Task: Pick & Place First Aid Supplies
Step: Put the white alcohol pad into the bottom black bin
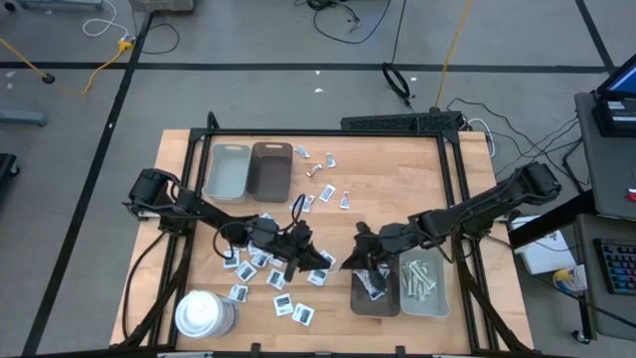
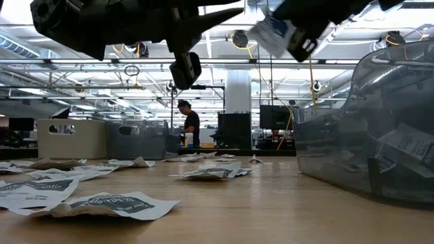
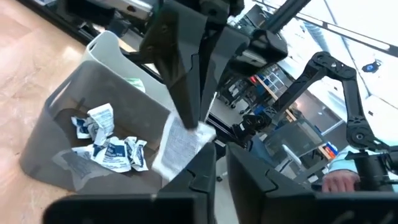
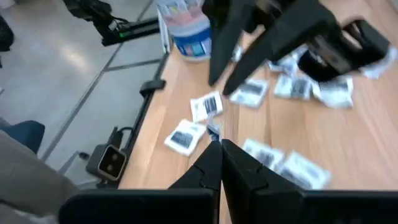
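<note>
**Pincer state.** The right pincer (image 1: 360, 257) is closed. It pinches one corner of a flat white packet (image 3: 180, 146), which hangs clear of the surface (image 1: 397, 189). The left pincer (image 1: 298, 247) faces it tip to tip. Its fingers stand a narrow gap apart and the packet lies just beside them; whether they touch it cannot be told.

**Directly below and beside the right pincer.** A brown tray (image 1: 356, 293) of translucent plastic with rounded corners holds a small heap of crumpled tray packets (image 3: 109, 149). A grey tray (image 1: 438, 298) of the same shape touches its outer side and holds pale wrapped strips (image 1: 419, 278).

**Below and around the left pincer.** Loose packets (image 1: 248, 268) lie flat and scattered on the pale wood-grain surface, some overlapping. A white round cylinder (image 1: 204, 313) stands beyond them, near the surface's edge.

**Farther off.** The wood between the pincers and two far trays (image 1: 248, 149) is mostly bare, with a few stray packets (image 1: 323, 194) scattered across it. A black frame (image 1: 328, 132) borders the surface.
</note>
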You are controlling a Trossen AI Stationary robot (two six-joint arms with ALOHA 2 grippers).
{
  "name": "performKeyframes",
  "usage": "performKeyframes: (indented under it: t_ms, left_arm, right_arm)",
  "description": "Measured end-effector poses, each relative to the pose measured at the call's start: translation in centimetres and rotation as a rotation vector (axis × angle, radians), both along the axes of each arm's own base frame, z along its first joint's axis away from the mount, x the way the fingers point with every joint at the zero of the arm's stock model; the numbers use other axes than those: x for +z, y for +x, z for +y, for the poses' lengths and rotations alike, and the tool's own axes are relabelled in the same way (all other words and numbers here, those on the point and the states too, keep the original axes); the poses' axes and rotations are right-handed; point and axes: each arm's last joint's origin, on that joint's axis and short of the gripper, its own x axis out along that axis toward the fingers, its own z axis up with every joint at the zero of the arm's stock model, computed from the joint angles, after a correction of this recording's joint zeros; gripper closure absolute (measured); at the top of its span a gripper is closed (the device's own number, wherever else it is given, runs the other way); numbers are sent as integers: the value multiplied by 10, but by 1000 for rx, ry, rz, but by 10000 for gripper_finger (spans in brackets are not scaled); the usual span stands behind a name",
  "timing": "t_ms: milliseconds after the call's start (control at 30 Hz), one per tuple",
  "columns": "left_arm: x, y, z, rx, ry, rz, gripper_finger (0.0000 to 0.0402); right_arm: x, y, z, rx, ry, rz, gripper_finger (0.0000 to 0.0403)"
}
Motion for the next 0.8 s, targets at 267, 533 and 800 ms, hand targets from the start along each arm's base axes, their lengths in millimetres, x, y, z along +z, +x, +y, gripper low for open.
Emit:
performKeyframes:
  t_ms: [267, 533, 800]
  left_arm:
    - [0, 2, 7, -11, -27, 11, 300]
    - [0, 2, 9, -41, -63, 27, 277]
    - [0, 2, 9, -44, -64, 28, 291]
  right_arm:
    - [9, -30, -10, -50, 162, 248, 403]
    - [-4, -44, -18, -170, 339, 572, 403]
    - [-24, -38, -7, -219, 269, 635, 403]
